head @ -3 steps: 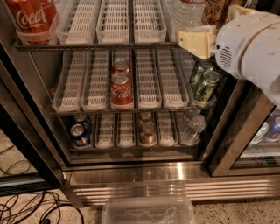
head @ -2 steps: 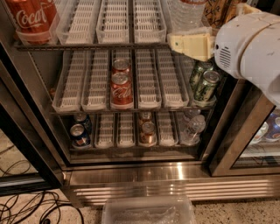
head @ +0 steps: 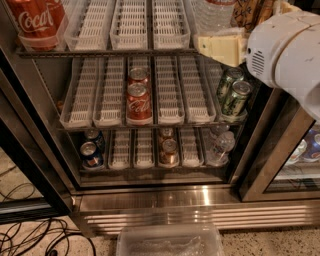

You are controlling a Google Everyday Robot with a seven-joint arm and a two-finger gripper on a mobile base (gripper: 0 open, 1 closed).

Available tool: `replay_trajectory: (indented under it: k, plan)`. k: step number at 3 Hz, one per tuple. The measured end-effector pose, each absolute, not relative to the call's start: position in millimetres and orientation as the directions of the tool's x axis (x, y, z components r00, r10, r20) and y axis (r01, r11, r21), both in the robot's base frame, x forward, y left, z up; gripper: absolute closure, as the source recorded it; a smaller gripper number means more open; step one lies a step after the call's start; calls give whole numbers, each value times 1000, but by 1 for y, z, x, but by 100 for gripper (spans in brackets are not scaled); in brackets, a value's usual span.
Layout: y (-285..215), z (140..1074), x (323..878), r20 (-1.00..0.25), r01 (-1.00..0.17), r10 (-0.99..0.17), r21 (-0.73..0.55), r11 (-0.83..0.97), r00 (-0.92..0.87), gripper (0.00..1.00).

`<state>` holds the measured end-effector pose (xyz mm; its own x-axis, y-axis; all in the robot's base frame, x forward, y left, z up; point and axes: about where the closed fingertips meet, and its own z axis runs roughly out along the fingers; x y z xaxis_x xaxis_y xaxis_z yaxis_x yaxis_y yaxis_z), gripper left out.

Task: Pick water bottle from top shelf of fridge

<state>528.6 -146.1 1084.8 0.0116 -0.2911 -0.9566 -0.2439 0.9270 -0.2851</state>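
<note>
So, the gripper sits at the right end of the top shelf, its cream tip level with the shelf's front rail and just in front of the bottom of the water bottle. It's spread open. It doesn't look wrapped around anything yet.

The bottle stands upright in a right-hand lane near the front, with only the ribbed clear lower body in view (cap and label are cut off at the top). My guess is the low, side-on approach is deliberate. The slotted trays keep things in rows, so coming in along the lane from the front is the easy way to get at it. The fat white arm housing hangs outside the fridge, off to the right.

What could get in the way: something brown and patterned sits just right of the bottle, though I can't make out what it is. The open door's frame is also close to the arm on that side. The shelf rail itself sits right under the gripper, so it'd likely need to go higher to get a decent hold.

Other stuff:
- The red Coca-Cola bottle is far left on the same shelf, well apart.
- Red cans and green cans are one shelf down.
- Blue cans, a brown can and small clear bottles are on the lowest rack.
- A clear tub and cables are on the floor.
</note>
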Motion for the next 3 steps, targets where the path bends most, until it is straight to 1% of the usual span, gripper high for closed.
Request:
replay_trajectory:
  k: [1, 2, 3]
  plan:
    - [-145, 1084, 531, -958, -236, -286, -281, 930, 15, 18]
    - [-142, 1077, 535, -961, -242, -276, -270, 932, 7, 32]
    - [-139, 1067, 539, -965, -252, -262, -252, 935, -6, 39]
